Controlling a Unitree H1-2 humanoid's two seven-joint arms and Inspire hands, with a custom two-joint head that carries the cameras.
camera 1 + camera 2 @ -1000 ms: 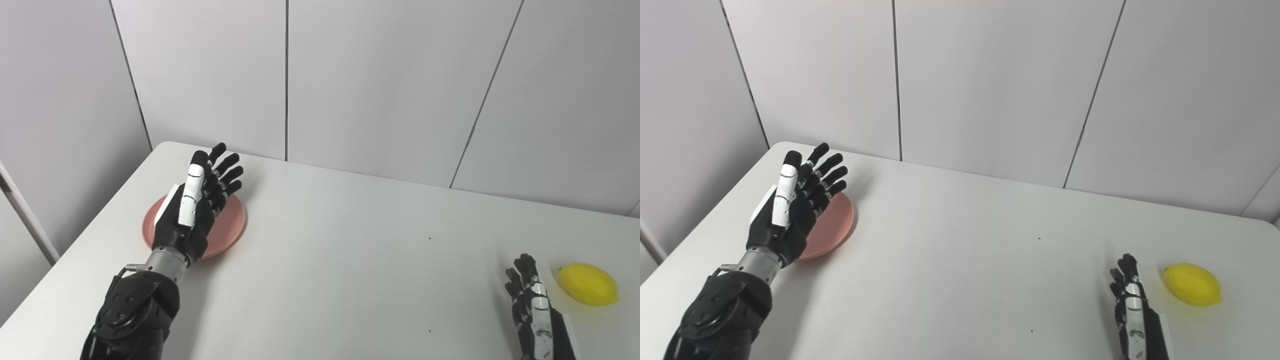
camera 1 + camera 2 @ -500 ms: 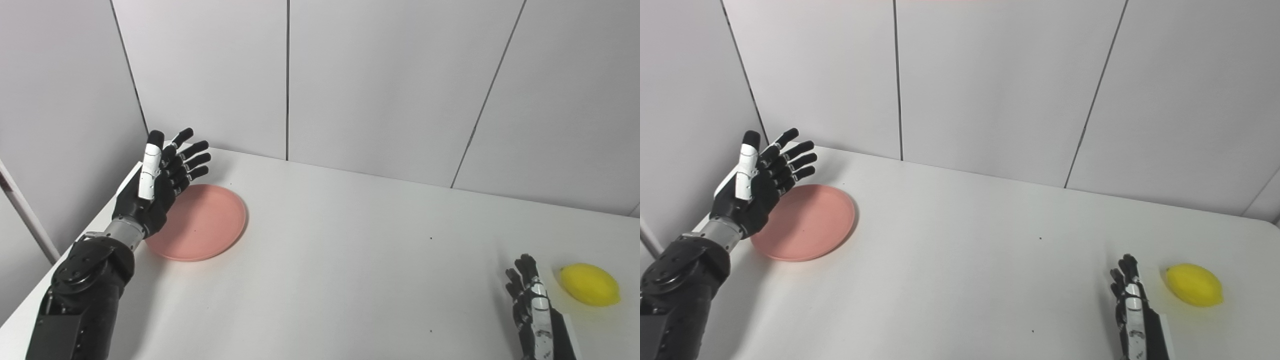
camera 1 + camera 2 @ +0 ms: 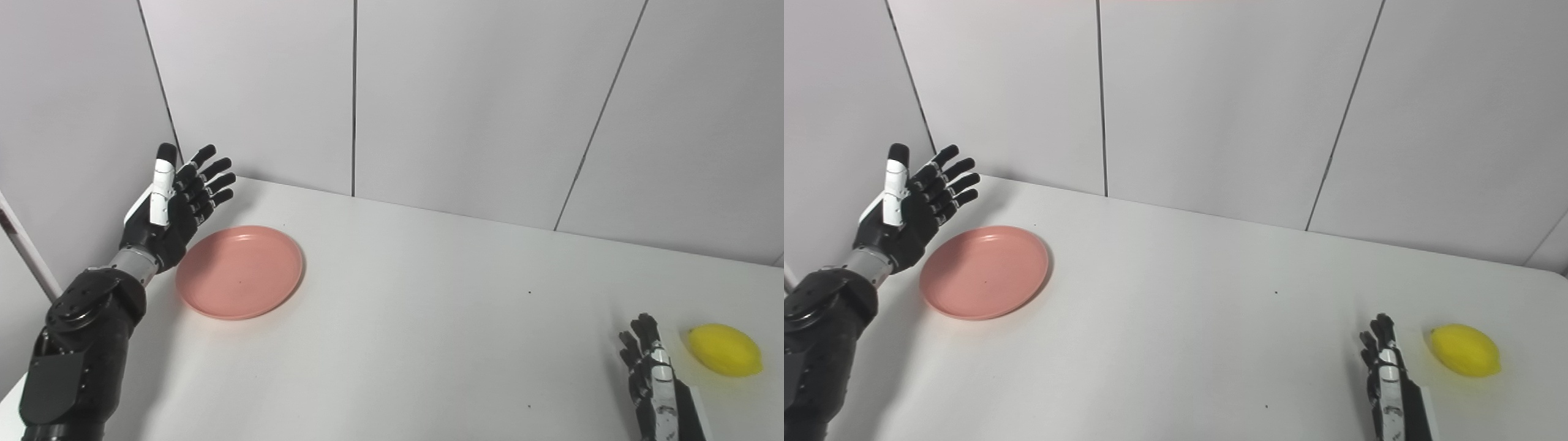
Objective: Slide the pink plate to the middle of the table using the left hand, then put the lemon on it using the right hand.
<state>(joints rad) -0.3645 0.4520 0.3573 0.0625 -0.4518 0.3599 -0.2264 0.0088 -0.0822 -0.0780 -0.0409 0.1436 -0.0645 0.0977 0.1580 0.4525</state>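
Observation:
A round pink plate (image 3: 240, 271) lies flat on the left part of the white table (image 3: 416, 318). My left hand (image 3: 170, 202) is raised above the table's left edge, just left of the plate and apart from it, open with fingers spread and palm facing right. A yellow lemon (image 3: 725, 350) lies near the table's right end. My right hand (image 3: 649, 380) rests low just left of the lemon, not touching it, fingers extended and open, holding nothing.
Grey wall panels (image 3: 465, 104) stand close behind the table and along its left side. The table's left edge runs under my left forearm (image 3: 79, 343). A few small dark specks mark the tabletop.
My left hand has swung left and up, from over the plate to beyond its left rim, uncovering it. The plate, lemon and right hand have stayed where they were.

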